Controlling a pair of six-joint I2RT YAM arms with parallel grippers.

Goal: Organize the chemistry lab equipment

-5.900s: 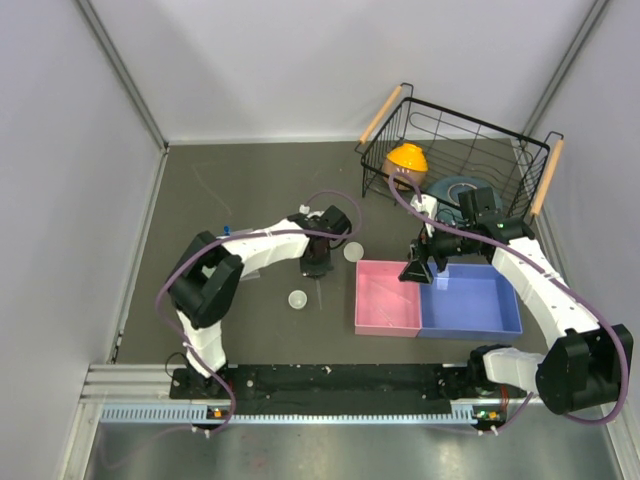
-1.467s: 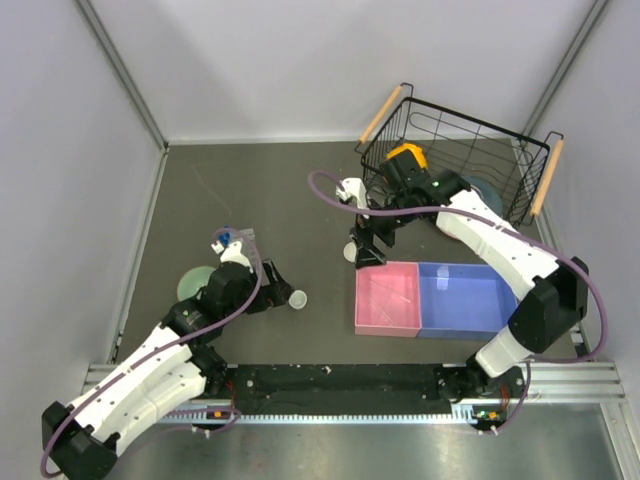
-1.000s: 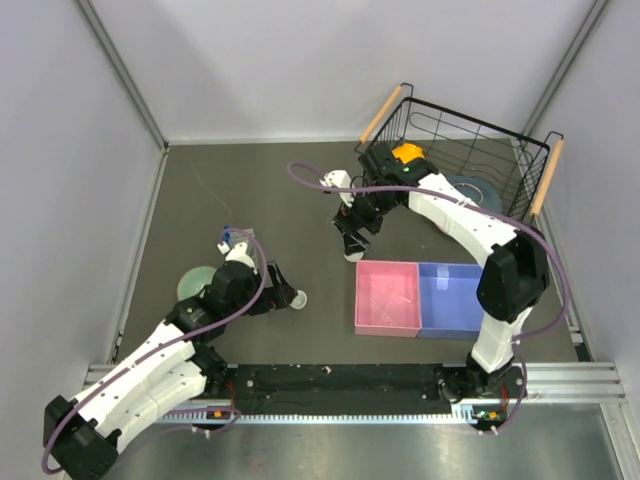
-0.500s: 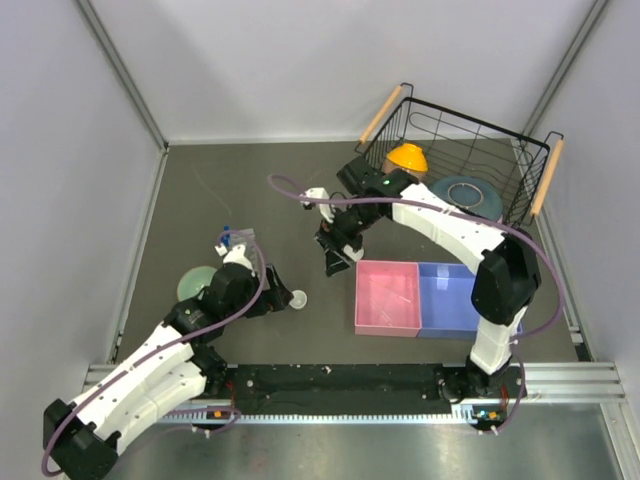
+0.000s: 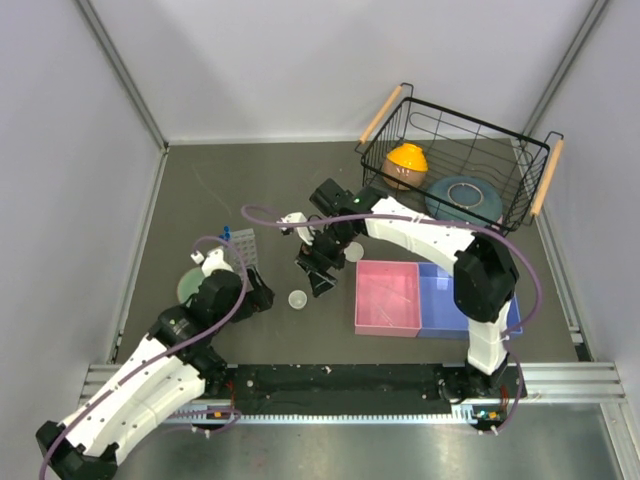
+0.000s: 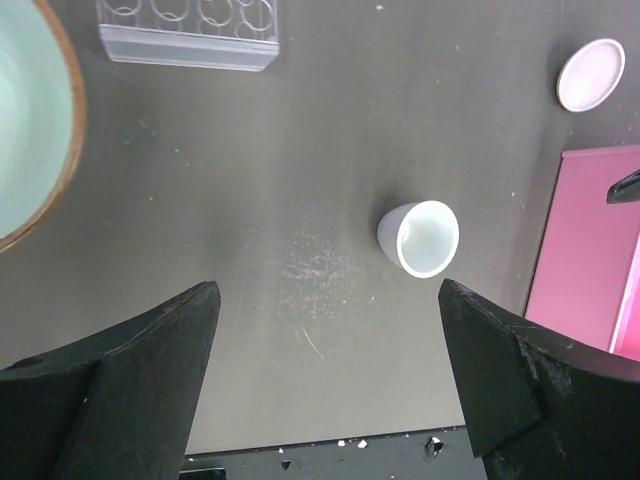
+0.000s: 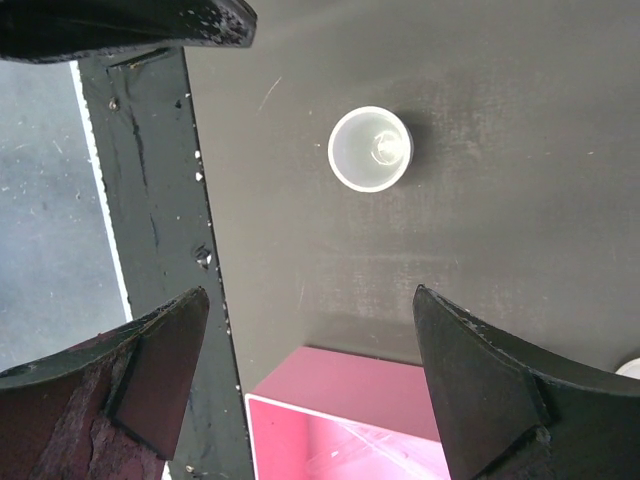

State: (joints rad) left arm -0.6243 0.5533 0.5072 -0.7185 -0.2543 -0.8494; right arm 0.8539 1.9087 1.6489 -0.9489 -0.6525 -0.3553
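Note:
A small round white dish (image 5: pixel 297 299) stands upright on the dark table; it shows in the left wrist view (image 6: pixel 420 237) and the right wrist view (image 7: pixel 371 148). My left gripper (image 5: pixel 262 293) (image 6: pixel 325 380) is open just left of it, nothing between the fingers. Hovering just right of the dish, my right gripper (image 5: pixel 320 280) (image 7: pixel 310 390) is open and empty. A second, flatter white dish (image 5: pixel 352 252) (image 6: pixel 590 75) lies further back. The clear tube rack (image 5: pixel 240 243) (image 6: pixel 188 30) sits at the left with a blue cap (image 5: pixel 226 232) at its far corner. Thin clear pipettes (image 7: pixel 380 455) lie in the pink bin.
A pink bin (image 5: pixel 388 298) (image 6: pixel 590 250) and a blue bin (image 5: pixel 480 300) sit side by side at the front right. A pale green bowl (image 5: pixel 190 283) (image 6: pixel 30 120) lies left of my left arm. The wire basket (image 5: pixel 530 190) at the back right holds an orange bowl (image 5: pixel 407 160) and a teal plate (image 5: pixel 462 195).
My right arm has swung from beside the basket leftward and forward to the upright dish. My left gripper has drawn back a little from that dish.

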